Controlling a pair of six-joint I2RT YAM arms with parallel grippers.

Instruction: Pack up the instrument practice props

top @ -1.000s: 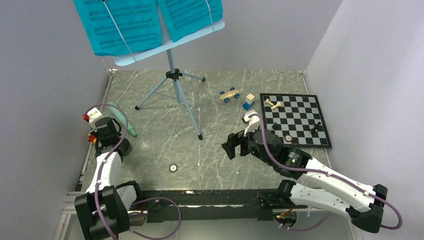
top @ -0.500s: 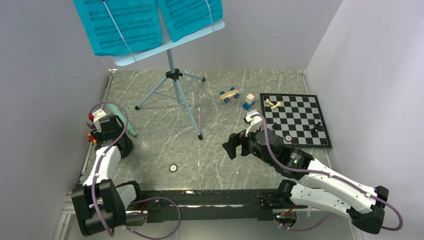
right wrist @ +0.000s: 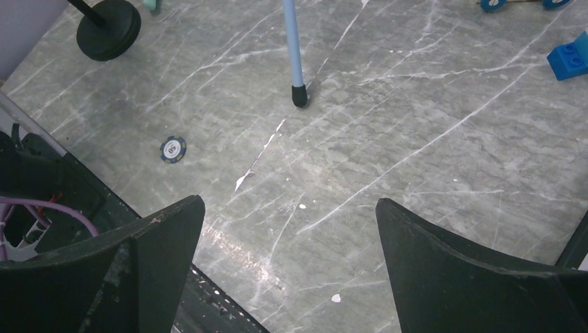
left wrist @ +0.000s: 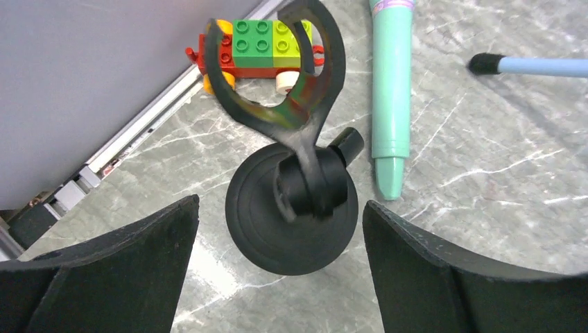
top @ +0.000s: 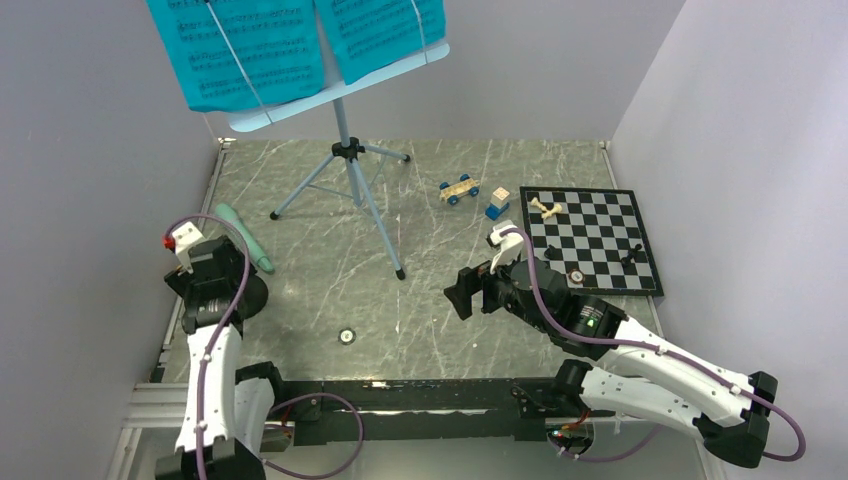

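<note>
The pale-blue music stand (top: 344, 132) stands at the back on its tripod, with turquoise music sheets (top: 240, 50) on its tray. One of its legs (right wrist: 294, 48) crosses the right wrist view. The mint-green microphone (left wrist: 390, 90) lies flat on the floor by the left wall. Beside it the black round-based stand (left wrist: 267, 225) stands upright, its U-shaped clip (left wrist: 239, 111) empty. My left gripper (left wrist: 279, 202) hovers open above that base, touching nothing. Over bare floor at centre right, my right gripper (right wrist: 290, 201) is open and empty.
A red, green and yellow brick car (left wrist: 256, 48) sits against the left wall rail. A poker chip (right wrist: 173, 148) lies on the floor. The chessboard (top: 590, 240) with pieces, a toy car (top: 459, 189) and a blue block (top: 497, 205) are at the right.
My left gripper has opened off the black stand and lifted back toward the near edge, uncovering more of the microphone. The right arm has stayed still.
</note>
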